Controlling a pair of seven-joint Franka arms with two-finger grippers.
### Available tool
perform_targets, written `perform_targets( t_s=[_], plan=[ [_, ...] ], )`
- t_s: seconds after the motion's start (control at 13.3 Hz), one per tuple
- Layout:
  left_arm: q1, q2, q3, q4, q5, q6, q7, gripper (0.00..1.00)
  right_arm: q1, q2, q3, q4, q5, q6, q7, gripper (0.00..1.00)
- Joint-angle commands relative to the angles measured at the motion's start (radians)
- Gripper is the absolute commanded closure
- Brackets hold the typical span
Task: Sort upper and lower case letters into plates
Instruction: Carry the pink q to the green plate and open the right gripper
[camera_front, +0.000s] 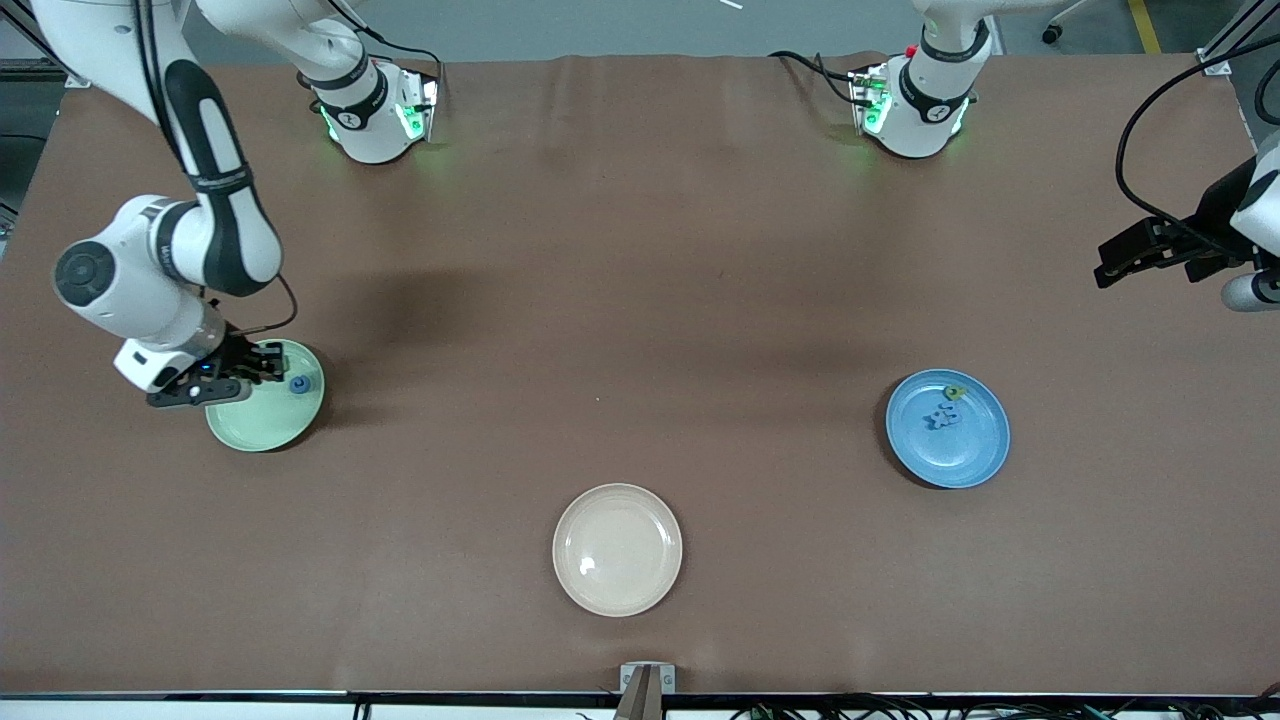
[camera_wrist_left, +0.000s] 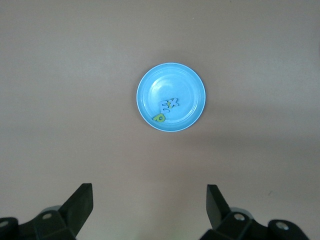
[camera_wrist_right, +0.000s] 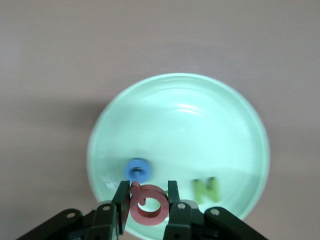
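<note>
Red letter (camera_wrist_right: 146, 204) pinched between jaws of right gripper (camera_wrist_right: 148, 200), held low over green plate (camera_front: 290, 420) at right arm's end of desk (camera_front: 640, 260). Looks like lower-case g or similar, can't be sure; curl shape only. Held flat-on, edges clamped, prob. so it drops face-up into plate on release. Already in green plate: blue round letter (camera_wrist_right: 137, 169) and green n-shaped letter (camera_wrist_right: 206, 189), both near the rim under the gripper, apart from each other. Suggests green = lower-case pile.

Blue plate (camera_front: 975, 460) toward left arm's end, holding blue E (camera_wrist_left: 164, 105), an X (camera_wrist_left: 172, 103) touching it, green P (camera_wrist_left: 159, 118) just beside, i.e. upper-case pile. Letters clustered in one half of the plate, not centred.

Beige plate (camera_front: 617, 549) nearest front camera, between the two, nothing in it; likely the source, now cleared, so red letter is prob. the last one.

Left gripper (camera_wrist_left: 150, 202) up high over desk edge near blue plate, jaws spread wide, nothing in them; arm waits, parked clear.

Next call: release over green plate, low enough to avoid a bounce.
</note>
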Motion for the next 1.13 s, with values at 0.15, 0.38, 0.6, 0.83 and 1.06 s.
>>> perform_targets(
  t_s=[0.15, 0.38, 0.6, 0.83, 1.06],
  plan=[
    [0.003, -0.015, -0.004, -0.018, 0.004, 0.021, 0.007, 0.00, -0.049, 0.149, 0.020, 0.118, 0.033, -0.007, -0.079, 0.78],
    [0.001, -0.014, -0.004, -0.018, 0.006, 0.024, 0.007, 0.00, -0.052, 0.208, 0.031, 0.158, 0.137, -0.007, -0.146, 0.78],
    [0.001, -0.015, -0.004, -0.018, 0.006, 0.024, 0.008, 0.00, -0.062, 0.268, 0.035, 0.200, 0.226, -0.009, -0.222, 0.78],
    [-0.003, -0.026, -0.007, -0.025, 0.006, 0.024, 0.010, 0.00, -0.062, 0.271, 0.034, 0.200, 0.255, -0.013, -0.254, 0.74],
    [-0.002, -0.029, -0.029, -0.022, 0.004, 0.035, 0.008, 0.00, -0.058, 0.268, 0.034, 0.200, 0.257, -0.018, -0.250, 0.09]
  ],
)
